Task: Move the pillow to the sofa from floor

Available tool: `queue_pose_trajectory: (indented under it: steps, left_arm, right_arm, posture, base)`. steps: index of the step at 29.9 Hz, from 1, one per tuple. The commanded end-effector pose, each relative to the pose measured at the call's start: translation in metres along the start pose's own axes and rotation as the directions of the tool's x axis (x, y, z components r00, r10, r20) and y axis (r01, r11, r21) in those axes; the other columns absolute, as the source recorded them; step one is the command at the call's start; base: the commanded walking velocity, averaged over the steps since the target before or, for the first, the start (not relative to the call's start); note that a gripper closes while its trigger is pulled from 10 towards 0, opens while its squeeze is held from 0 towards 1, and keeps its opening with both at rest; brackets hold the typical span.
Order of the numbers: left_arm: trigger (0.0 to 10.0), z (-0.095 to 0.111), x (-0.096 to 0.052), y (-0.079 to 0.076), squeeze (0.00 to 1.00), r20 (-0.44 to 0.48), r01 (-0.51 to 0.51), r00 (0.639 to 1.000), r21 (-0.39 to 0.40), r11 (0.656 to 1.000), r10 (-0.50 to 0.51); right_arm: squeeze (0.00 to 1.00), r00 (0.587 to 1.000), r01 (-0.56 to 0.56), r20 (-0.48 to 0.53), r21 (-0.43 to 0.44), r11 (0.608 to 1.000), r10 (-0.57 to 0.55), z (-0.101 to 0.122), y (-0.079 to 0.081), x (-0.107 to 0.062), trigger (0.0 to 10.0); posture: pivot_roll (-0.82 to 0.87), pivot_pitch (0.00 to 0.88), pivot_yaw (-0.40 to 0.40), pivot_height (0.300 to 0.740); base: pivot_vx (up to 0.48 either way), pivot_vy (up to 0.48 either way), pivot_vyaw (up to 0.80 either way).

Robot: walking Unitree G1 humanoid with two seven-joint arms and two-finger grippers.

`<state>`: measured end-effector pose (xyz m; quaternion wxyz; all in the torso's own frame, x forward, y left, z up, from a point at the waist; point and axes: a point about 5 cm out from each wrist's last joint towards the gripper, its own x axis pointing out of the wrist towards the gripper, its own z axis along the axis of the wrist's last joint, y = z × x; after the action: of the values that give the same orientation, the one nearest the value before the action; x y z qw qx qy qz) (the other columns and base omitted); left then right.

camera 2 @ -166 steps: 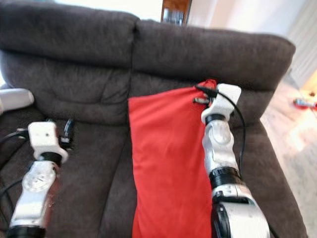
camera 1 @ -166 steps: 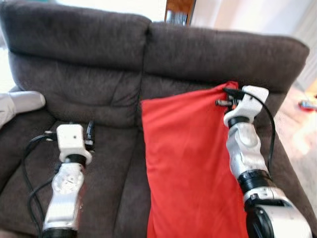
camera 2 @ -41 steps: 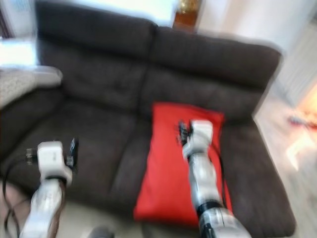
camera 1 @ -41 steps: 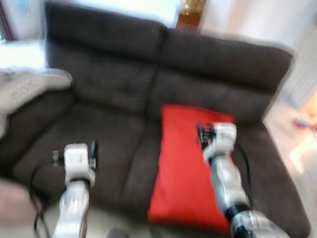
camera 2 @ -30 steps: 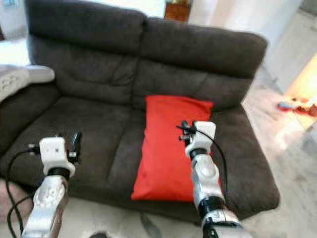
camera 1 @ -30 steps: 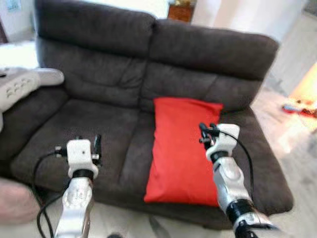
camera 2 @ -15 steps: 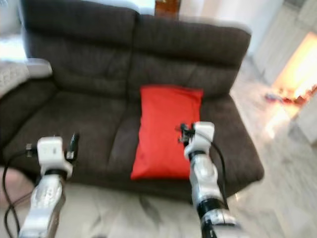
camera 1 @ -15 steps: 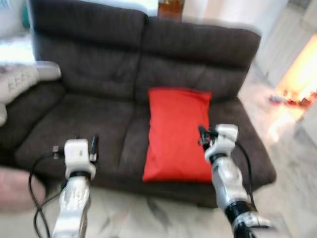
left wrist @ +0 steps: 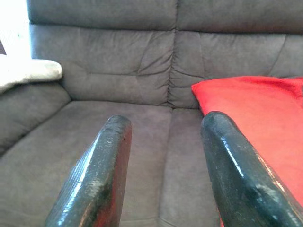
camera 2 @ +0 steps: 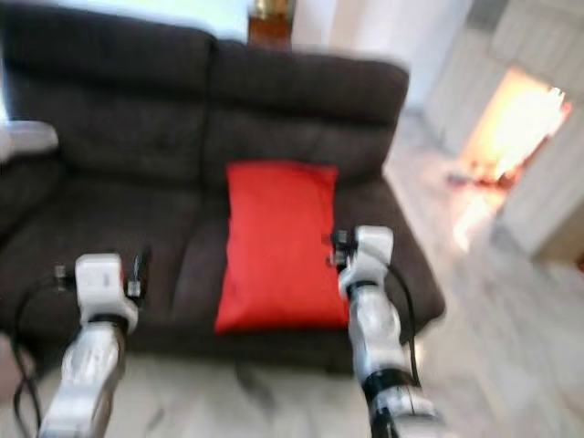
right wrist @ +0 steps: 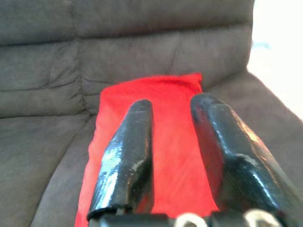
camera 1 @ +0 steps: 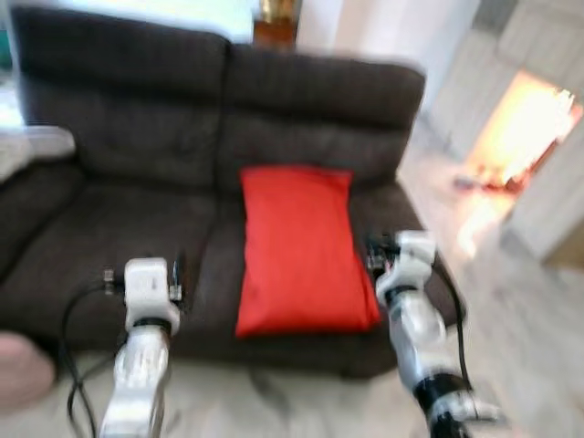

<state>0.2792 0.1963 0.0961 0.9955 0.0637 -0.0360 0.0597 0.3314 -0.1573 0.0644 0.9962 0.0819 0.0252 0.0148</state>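
A red pillow [camera 1: 297, 245] lies flat on the right seat cushion of the dark brown sofa [camera 1: 137, 137], its top edge against the backrest. My right gripper [right wrist: 170, 106] hangs in the air in front of the sofa, apart from the pillow, open with nothing between its fingers. My left gripper [left wrist: 163, 125] is held out before the left seat cushion, open and holding nothing. Both silver arms [camera 1: 415, 319] are raised ahead of me.
A pale grey object [camera 1: 36, 144] rests on the sofa's left armrest. Light marble-patterned floor [camera 2: 511, 301] stretches in front of and to the right of the sofa. A bright glare [camera 1: 520, 128] and a small item on the floor lie far right.
The camera has drawn back and swung right, so the sofa looks smaller and farther left. The pillow stays on the seat. Both grippers are now open and off it.
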Motion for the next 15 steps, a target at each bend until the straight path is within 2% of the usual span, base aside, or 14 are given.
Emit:
queue_pose_trajectory:
  steps: [1, 9, 14, 15]
  left_arm:
    - [10.0, 0.003, 0.007, 0.0, 0.0, -0.002, 0.033, 0.999, 0.017, 0.999, -0.033]
    - [10.0, 0.007, 0.019, 0.003, 0.0, -0.002, 0.085, 0.996, 0.042, 0.995, -0.085]
    - [10.0, 0.007, 0.027, -0.001, 0.0, -0.007, 0.118, 0.993, 0.039, 0.992, -0.118]
    - [10.0, 0.004, 0.028, -0.003, 0.0, -0.019, 0.135, 0.991, 0.035, 0.99, -0.134]
  right_arm:
    - [0.0, 0.998, 0.052, -0.027, 0.021, 0.998, -0.052, -0.008, -0.008, -0.005, 10.0]
    - [0.0, 0.996, 0.078, -0.047, 0.051, 0.996, -0.076, -0.023, 0.002, -0.015, 10.0]
    - [0.0, 0.996, 0.089, -0.034, 0.051, 0.995, -0.087, -0.024, 0.001, -0.019, 10.0]
    - [0.0, 0.995, 0.098, -0.037, 0.046, 0.994, -0.096, -0.024, -0.004, -0.02, 10.0]
  posture:
    - [0.22, 0.0, -0.1, 0.74]
    - [0.21, 0.0, -0.035, 0.74]
    - [0.18, 0.0, -0.019, 0.74]
    - [0.17, 0.0, -0.018, 0.74]
  base:
    - [0.0, 0.0, 0.0]
    - [0.0, 0.0, 0.0]
    - [0.0, 0.0, 0.0]
    - [0.0, 0.0, 0.0]
